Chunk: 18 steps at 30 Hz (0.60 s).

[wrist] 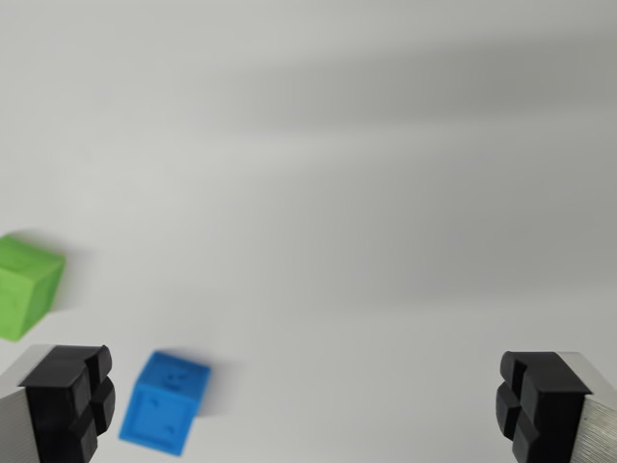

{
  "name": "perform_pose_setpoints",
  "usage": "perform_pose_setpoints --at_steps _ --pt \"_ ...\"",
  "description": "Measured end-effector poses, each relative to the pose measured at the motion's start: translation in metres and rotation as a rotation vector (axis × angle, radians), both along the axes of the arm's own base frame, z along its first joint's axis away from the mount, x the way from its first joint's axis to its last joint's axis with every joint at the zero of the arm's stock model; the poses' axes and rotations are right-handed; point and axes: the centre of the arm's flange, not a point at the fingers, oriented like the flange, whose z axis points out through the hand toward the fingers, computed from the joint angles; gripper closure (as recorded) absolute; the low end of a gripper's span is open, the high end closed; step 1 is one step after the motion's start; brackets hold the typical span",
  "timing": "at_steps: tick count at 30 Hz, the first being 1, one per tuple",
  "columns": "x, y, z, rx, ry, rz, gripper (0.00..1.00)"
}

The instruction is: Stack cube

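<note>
No readable text, label or number anywhere.

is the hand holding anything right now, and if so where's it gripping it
Nothing is held. The hand is open with only bare white surface between its fingers. The blue cube and green cube sit apart on the table, untouched.

The claw (308, 405) is hanging over a white tabletop (366, 193), its two black-padded fingers (67, 400) standing wide apart at the bottom corners with nothing between them. A blue cube (166, 402) is sitting just beside the finger on the wrist view's left. A green cube (27, 286) is lying near it at the left edge, partly cut off, not touching it.
</note>
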Motion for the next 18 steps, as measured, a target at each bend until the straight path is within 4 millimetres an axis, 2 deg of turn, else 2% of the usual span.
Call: perform_pose_setpoints --at_steps 18 --pt "-0.008 0.035 -0.032 0.007 0.006 -0.058 0.0"
